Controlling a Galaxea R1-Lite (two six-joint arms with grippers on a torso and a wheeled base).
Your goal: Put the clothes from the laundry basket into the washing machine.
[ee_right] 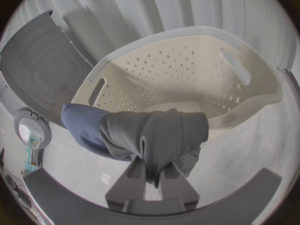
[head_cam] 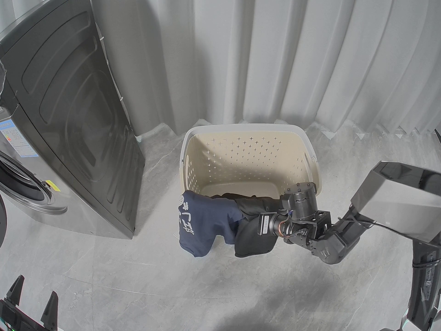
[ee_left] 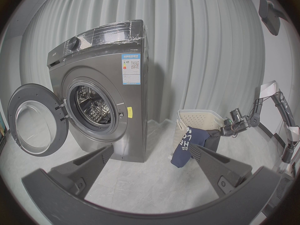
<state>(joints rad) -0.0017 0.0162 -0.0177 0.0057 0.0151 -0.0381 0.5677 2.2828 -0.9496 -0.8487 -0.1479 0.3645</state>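
A cream laundry basket [head_cam: 248, 127] stands on the floor in front of the curtain. My right gripper [ee_right: 153, 175] is shut on a dark grey garment [head_cam: 250, 237], held over the basket's near rim. A navy garment [head_cam: 204, 221] with white print hangs together with the grey one, draped outside the rim. The basket's [ee_right: 175, 35] bare floor shows behind the bundle [ee_right: 156, 135]. To the left stands the grey washing machine [ee_left: 131, 110], its round door [ee_left: 37, 119] swung open and the drum [ee_left: 92, 105] showing. My left gripper [head_cam: 32, 299] is open, low near the machine, and holds nothing.
A pale curtain [head_cam: 275, 47] closes off the back. Grey tiled floor [head_cam: 138, 272] lies open between the machine and the basket. The machine's side panel [head_cam: 69, 116] stands close to the basket's left side.
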